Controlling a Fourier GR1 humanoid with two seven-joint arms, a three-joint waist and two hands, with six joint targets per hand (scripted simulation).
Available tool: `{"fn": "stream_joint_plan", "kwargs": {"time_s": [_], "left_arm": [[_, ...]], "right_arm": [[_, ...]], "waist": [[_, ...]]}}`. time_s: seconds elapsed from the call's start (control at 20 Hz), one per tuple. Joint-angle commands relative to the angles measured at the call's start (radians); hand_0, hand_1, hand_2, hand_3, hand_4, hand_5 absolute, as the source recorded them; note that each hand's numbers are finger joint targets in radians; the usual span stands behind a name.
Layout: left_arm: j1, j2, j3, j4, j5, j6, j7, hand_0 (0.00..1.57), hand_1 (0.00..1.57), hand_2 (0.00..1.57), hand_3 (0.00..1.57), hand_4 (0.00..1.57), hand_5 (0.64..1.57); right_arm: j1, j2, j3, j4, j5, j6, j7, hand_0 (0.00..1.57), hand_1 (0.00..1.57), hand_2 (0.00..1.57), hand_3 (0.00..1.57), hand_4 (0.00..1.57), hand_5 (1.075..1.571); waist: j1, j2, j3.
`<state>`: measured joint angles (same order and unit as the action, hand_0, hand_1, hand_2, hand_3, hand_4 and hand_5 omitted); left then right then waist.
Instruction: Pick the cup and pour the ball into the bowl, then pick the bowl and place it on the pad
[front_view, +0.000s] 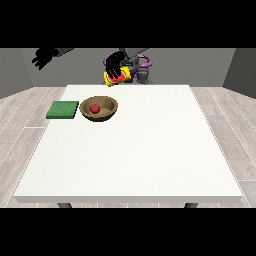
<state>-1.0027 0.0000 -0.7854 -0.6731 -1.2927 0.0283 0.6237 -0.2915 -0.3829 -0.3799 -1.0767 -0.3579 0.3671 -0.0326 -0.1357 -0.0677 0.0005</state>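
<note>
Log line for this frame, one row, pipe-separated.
red ball in brown wooden bowl | yellow cup tipped, in hand above table | green square pad left of bowl, bare

A large white table (150, 150) on dark legs stands on pale wood-plank floor (230, 130) before grey walls (200, 65).

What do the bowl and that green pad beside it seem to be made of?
The bowl looks like wood: brown, matte, with a darker inside. The green pad looks like a flat slab of foam or rubber, dull with no shine, though its look leaves that open.

Wood-look matt bowl (99, 108); smooth matt white table (130, 150).
</note>
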Motion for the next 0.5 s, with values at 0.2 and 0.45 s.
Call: {"fn": "stream_joint_plan", "kwargs": {"time_s": [0.2, 0.45], "left_arm": [[0.050, 0.115, 0.231, -0.171, 0.167, 0.218, -0.114, 0.80, 0.80, 1.57, 1.56, 1.17, 1.561], [0.110, 0.110, 0.499, -0.335, 0.497, 0.300, -0.236, 0.64, 0.64, 0.94, 0.67, 1.28, 1.545]], "right_arm": [[-0.003, -0.044, -0.048, 0.016, -0.001, -0.054, 0.010, 0.00, 0.00, 0.00, 0.05, 0.71, 1.548], [0.012, -0.030, -0.073, 0.025, 0.003, -0.108, -0.005, 0.00, 0.00, 0.00, 0.13, 0.78, 1.559]], "waist": [[0.137, 0.007, -0.0035], [0.236, 0.002, -0.0108]]}}
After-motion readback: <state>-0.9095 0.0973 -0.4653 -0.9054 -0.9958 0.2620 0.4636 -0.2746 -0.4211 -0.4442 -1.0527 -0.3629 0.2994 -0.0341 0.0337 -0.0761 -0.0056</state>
